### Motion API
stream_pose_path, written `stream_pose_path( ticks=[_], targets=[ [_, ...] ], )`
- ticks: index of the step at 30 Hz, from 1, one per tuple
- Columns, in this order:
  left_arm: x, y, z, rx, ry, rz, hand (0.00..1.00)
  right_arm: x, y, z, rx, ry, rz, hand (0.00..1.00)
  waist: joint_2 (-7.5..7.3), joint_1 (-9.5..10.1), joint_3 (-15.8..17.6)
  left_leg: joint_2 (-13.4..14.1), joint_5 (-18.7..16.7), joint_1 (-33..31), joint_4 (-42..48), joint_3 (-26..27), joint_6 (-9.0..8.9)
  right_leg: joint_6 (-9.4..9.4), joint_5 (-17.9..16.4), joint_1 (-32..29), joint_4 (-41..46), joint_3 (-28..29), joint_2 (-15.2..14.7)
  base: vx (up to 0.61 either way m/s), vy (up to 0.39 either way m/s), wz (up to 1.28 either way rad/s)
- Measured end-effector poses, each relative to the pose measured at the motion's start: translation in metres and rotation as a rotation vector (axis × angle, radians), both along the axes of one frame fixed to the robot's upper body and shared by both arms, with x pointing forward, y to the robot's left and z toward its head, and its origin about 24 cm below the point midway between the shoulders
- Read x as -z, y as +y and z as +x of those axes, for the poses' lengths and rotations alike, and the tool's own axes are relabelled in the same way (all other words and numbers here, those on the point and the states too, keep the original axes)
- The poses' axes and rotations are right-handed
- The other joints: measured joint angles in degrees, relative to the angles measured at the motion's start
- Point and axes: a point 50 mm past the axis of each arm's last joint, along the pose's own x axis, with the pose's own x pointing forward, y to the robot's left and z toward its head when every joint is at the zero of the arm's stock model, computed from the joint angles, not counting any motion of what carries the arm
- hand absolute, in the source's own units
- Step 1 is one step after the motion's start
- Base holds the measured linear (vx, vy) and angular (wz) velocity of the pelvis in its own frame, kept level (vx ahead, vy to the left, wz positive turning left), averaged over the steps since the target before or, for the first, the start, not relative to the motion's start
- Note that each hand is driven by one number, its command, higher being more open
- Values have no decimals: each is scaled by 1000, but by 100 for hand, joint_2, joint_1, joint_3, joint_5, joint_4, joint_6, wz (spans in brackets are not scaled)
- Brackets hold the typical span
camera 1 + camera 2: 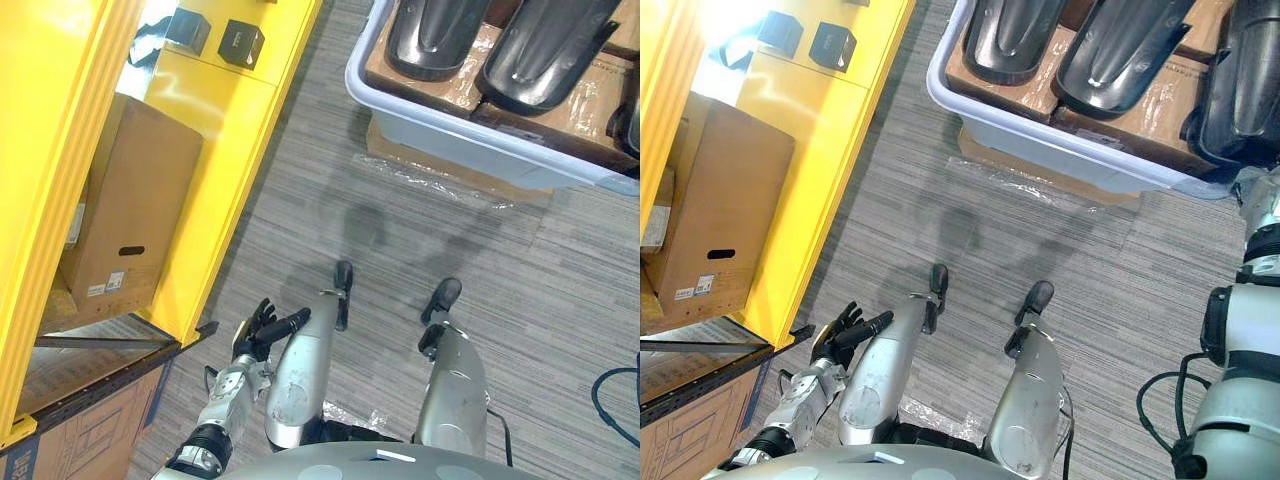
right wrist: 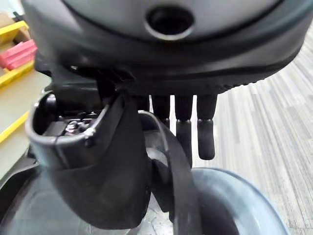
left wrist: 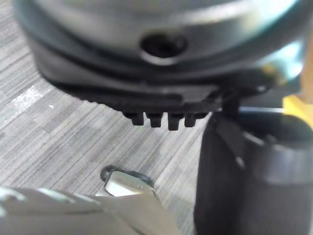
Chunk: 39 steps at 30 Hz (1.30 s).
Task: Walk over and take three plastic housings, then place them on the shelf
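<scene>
The rightmost housing [image 1: 1252,80], laid lengthwise in the bin [image 1: 1040,135], is reached nearest by the right hand [image 2: 161,58], its fingers [image 2: 206,132] held straight and unclenched.

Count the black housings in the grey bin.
3, side by side on cardboard in the bin: the left housing, the middle housing, and the right housing, cut off by the picture's edge. More may lie beyond that edge.

Three housings [image 1: 1118,52], one bin [image 1: 1040,135], two black boxes [image 1: 832,45]
</scene>
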Motion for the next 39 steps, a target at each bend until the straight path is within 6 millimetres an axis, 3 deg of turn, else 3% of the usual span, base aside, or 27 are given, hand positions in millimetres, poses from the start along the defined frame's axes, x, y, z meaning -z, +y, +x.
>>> stream_pose_path(
  ticks=[9,13,20,23,26,30,33,36,39],
  targets=[
    [2,0,-4,-5,15,2,100,16,2,1,-20,-8,28,0,16,-48,-11,-9,85,258,-181,-17,-32,-17,-29,195,-16,-11,-1,1,2,2],
    [3,3,-8,-28,19,12,100,32,7,5,-28,-14,55,0,-8,-107,4,-8,90,540,-285,-15,-40,-8,-45,477,-98,-20,19,0,0,0],
    [-5,8,-11,-78,-46,13,100,40,12,6,7,-88,65,0,-250,-325,165,-11,168,1272,-725,52,-80,43,-3,1183,-513,-44,97,28,5,0],
    [-19,8,-7,-88,-131,0,100,38,17,6,6,-175,24,0,-407,-472,242,-7,211,1650,-980,89,-109,85,36,1538,-763,-50,149,70,-4,-5],
    [-51,10,6,-116,-301,-37,100,44,31,4,-17,-255,-60,0,-676,-600,195,34,271,2207,-1354,169,-169,88,105,2039,-1115,-64,243,123,-23,-9],
    [-88,18,28,-135,-475,-70,100,63,55,3,-56,-285,-138,0,-1064,-725,-189,92,306,2564,-1704,274,-227,94,159,2343,-1486,-62,340,129,-20,-12],
    [-122,14,52,-130,-615,-150,100,84,80,0,-107,-272,-182,0,-1305,-799,-726,126,306,2893,-2005,411,-259,106,178,2597,-1772,-15,413,177,-19,-16],
    [-145,1,65,-79,-694,-228,100,90,102,0,-162,-278,-229,0,-1330,-873,-1045,136,304,3149,-2159,562,-270,116,186,2748,-1847,16,428,100,-2,-17],
    [-174,-20,76,37,-789,-284,100,88,116,1,-219,-270,-295,0,-1256,-891,-1201,132,303,3441,-2301,680,-271,171,220,2909,-1858,46,420,42,24,-17]
  ],
)
